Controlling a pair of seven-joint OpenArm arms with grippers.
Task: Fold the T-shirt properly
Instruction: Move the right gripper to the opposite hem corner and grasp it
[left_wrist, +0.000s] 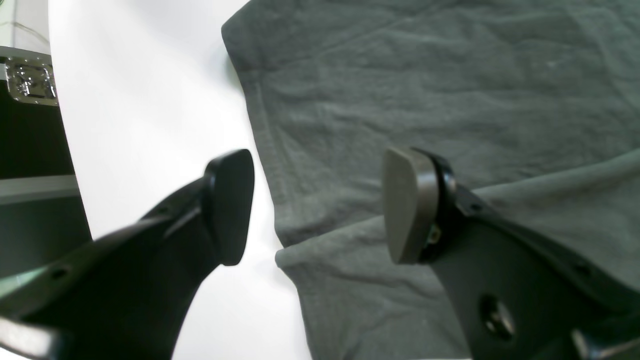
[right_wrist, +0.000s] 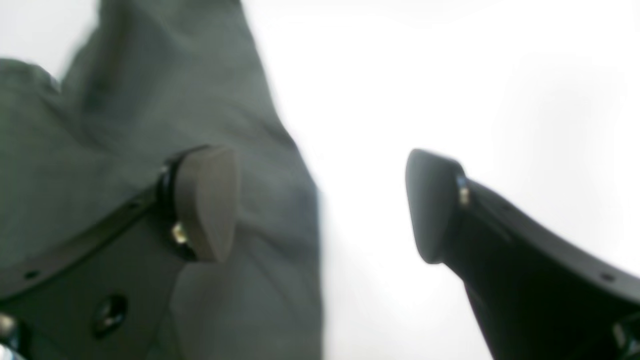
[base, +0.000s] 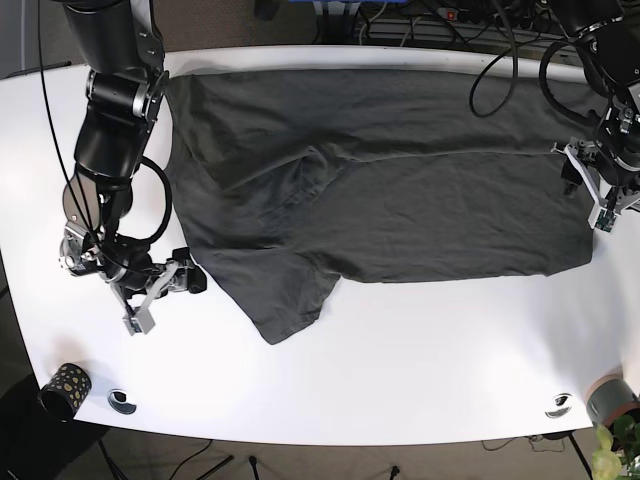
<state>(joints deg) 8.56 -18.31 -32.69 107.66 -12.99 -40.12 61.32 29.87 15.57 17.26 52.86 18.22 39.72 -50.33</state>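
Left wrist cam first: my left gripper (left_wrist: 320, 205) is partly open with nothing in it, straddling the edge of the dark grey T-shirt (left_wrist: 450, 100). One fingertip (left_wrist: 230, 205) is over bare white worktop (left_wrist: 150, 125), the other over the fabric, right where a folded layer overlaps the one below.

Right wrist cam is pretty blurry, but the right gripper (right_wrist: 320, 205) is wide and also empty. One pad (right_wrist: 207, 200) sits over the T-shirt (right_wrist: 150, 100), the other over the worktop (right_wrist: 450, 75), so the cloth's edge runs between them.

Base cam: the T-shirt (base: 400, 190) lies spread across the back half of the worktop (base: 400, 370), rumpled near the middle, with a sleeve (base: 290, 300) sticking out toward the front. The right gripper (base: 160, 290) is just beside that side's edge of the cloth, and the left gripper (base: 600, 190) is at the opposite end. Also a small dotted cup (base: 65, 388) sits at the front corner, well away from the shirt.
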